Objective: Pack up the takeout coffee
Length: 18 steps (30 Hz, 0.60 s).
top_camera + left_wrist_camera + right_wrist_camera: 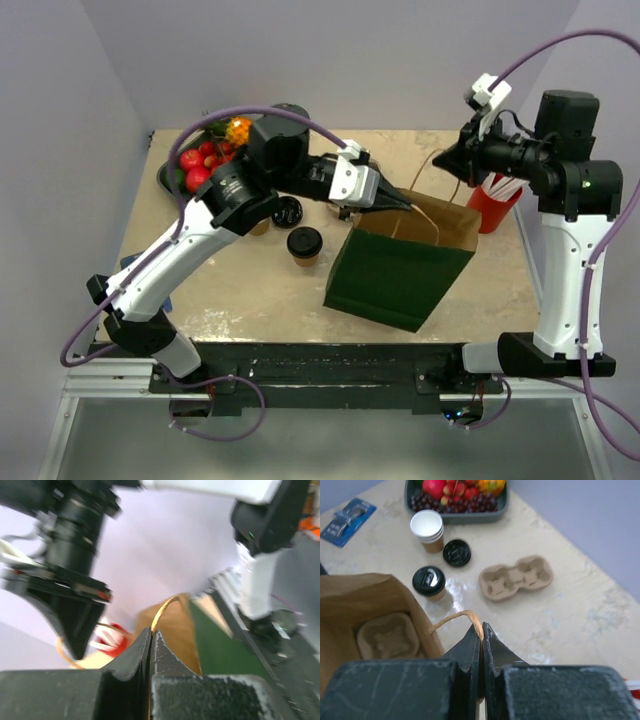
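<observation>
While left tool (151,632), seemingly, and right tool (481,627) pinch bag handles (455,617), the lidded cup (429,580) stands upright.

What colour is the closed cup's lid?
The lid is black, clearest in the right wrist view.

- Walls (330,60): plain pale lilac panels behind and on both sides of the table.
- Table (250,290): beige mottled top with lighter worn patches.
- Black rail (330,360) along its near edge, on a silver metal frame (80,385).
- Dull grey surface (320,440) below the frame.
- Light soft and even.
</observation>
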Each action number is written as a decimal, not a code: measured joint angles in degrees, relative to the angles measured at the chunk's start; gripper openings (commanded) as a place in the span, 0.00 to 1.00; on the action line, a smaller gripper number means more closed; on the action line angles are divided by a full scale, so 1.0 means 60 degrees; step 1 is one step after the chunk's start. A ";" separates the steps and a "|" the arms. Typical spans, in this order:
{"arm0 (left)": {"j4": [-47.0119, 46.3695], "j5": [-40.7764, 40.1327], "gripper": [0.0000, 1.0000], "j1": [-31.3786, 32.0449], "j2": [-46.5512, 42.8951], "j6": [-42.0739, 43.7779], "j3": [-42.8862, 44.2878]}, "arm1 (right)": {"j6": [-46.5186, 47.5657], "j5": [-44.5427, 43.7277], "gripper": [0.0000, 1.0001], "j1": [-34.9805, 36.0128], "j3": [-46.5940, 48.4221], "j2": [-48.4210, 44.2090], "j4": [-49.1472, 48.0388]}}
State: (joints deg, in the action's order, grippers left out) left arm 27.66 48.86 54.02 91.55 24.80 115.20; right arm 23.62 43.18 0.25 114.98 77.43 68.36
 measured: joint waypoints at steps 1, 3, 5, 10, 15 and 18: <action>0.0102 -0.0146 0.00 -0.0015 0.0036 0.0186 0.0426 | -0.0106 -0.0022 0.00 0.0000 0.0430 0.0157 -0.0142; 0.0062 -0.0375 0.00 -0.0066 0.0062 0.0477 0.0980 | -0.0310 -0.0073 0.00 0.0004 0.0994 0.0357 -0.0430; -0.0022 -0.0550 0.00 -0.0127 0.0062 0.0670 0.1231 | -0.0499 -0.0182 0.00 0.0000 0.1348 0.0477 -0.0809; -0.0073 -0.0994 0.00 -0.0255 0.0153 0.1151 0.1293 | -0.0776 -0.0532 0.00 0.0000 0.1650 0.0568 -0.1585; -0.0069 -0.1231 0.00 -0.0310 0.0415 0.1490 0.1282 | -0.0863 -0.0707 0.00 0.0000 0.1643 0.0594 -0.2080; -0.0138 -0.1239 0.00 -0.0317 0.0477 0.1501 0.1056 | -0.0911 -0.0765 0.00 0.0000 0.1297 0.0517 -0.2364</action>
State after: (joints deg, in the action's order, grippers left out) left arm 26.83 41.43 52.12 94.41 33.80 121.54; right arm 18.15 38.59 0.25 122.76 80.53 54.17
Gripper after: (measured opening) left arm 0.018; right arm 0.015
